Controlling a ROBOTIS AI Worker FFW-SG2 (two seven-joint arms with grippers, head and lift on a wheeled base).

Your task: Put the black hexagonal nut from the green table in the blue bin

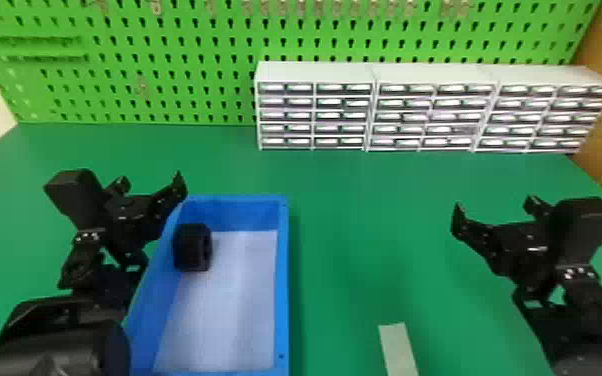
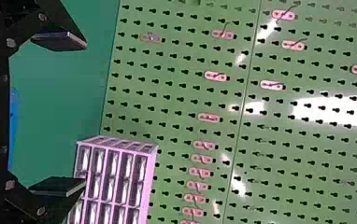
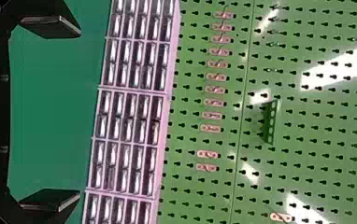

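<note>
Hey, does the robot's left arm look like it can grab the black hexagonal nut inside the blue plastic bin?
Probably yes. Its open black two-fingered gripper hangs near the nut, and the bin has no lid. It would likely need to reach over the bin's left wall.

The head view's bottom edge cuts off the blue bin (image 1: pixel 283 280) and the pale strip (image 1: pixel 398 350)

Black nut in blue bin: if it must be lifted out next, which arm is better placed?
Probably left: the open left end effector hangs by the bin near the nut; the right end effector is farther off.
</note>
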